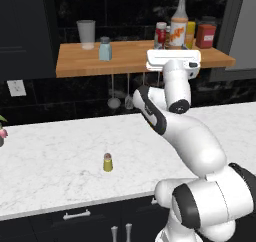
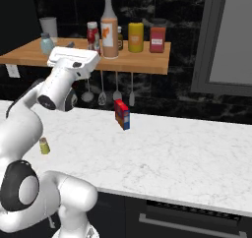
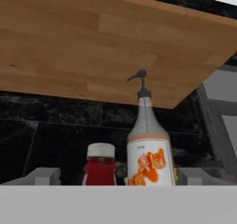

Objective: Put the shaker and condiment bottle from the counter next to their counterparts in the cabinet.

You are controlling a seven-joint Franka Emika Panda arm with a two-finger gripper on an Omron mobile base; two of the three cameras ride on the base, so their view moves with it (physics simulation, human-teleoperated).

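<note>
We see the gripper (image 3: 118,179) w/ fingers spread wide, nothing between them, up at the cabinet (image 1: 85,61) shelf. The condiment bottle (image 3: 99,165) stands on the shelf just beside the orange-label bottle (image 3: 149,149). The shaker (image 1: 107,162) sits upright on the counter (image 1: 55,161), well apart from the blue shaker (image 1: 105,49) up on the shelf.

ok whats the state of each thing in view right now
gripper: open, holding nothing, at the shelf
red bottle: upright on the shelf, beside the orange-labelled bottle
yellow-green shaker: upright on the counter, capped
blue shaker: upright on the shelf, capped
cup: upright on the shelf
red-blue box: on the counter, upright
</note>
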